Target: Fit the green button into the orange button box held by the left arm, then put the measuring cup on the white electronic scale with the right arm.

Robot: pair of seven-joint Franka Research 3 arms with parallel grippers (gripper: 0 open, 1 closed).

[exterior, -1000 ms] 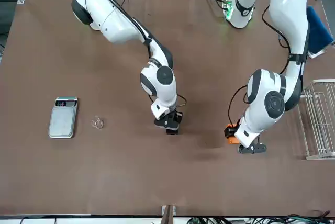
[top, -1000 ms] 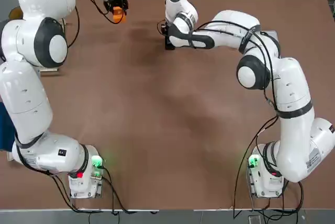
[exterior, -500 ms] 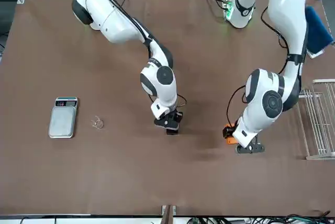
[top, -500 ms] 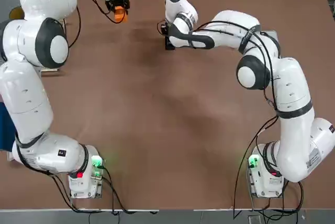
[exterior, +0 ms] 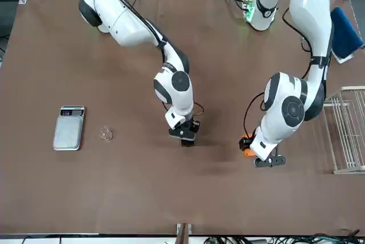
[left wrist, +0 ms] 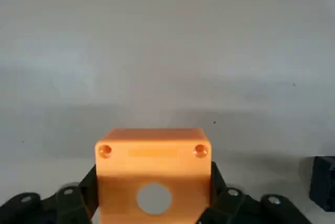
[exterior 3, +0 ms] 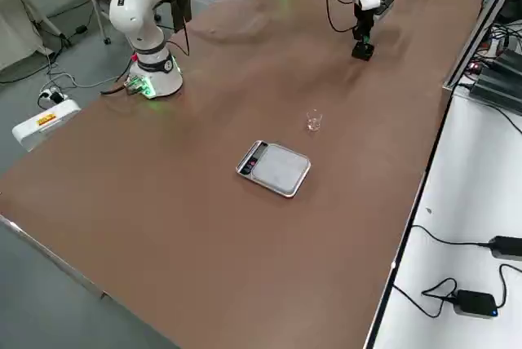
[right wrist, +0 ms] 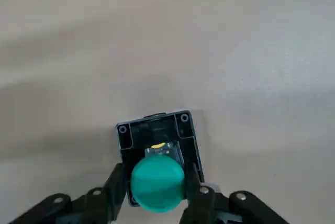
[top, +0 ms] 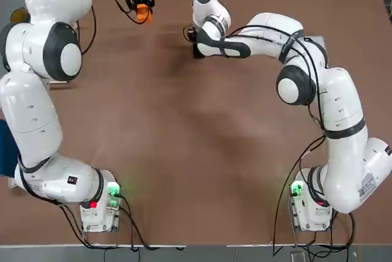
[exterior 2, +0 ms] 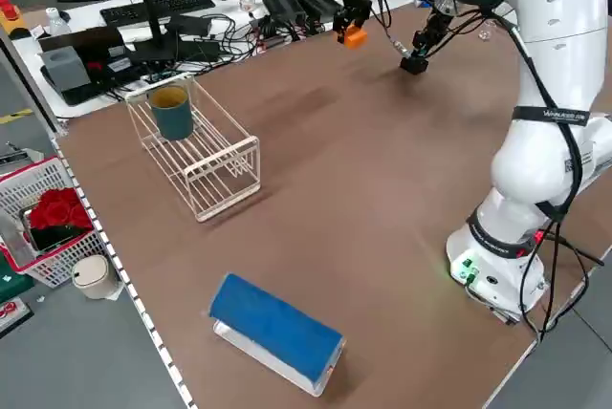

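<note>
The orange button box (left wrist: 153,169) shows a round hole in its face, and my left gripper (top: 141,6) is shut on it just above the table near the far edge; it also appears as the orange box (exterior: 245,143). The green button (right wrist: 157,145), a green cap on a black housing, is held in my right gripper, to its right. My right gripper (right wrist: 156,182) is shut on the button, its fingers close on either side of the cap; it points down at the far middle (top: 197,46). A small clear measuring cup (exterior: 106,134) stands beside the white scale (exterior: 68,127), far to the robot's right.
A wire rack (exterior 2: 196,146) holding a teal cup (exterior 2: 173,111) sits at the robot's left side. A blue padded item (exterior 2: 277,328) lies nearer the left base. Cables and power strips (exterior 2: 296,3) line the desk past the far edge.
My left gripper has carried the orange box a little toward the table's middle and far edge. The right arm has stayed in place holding the green button.
</note>
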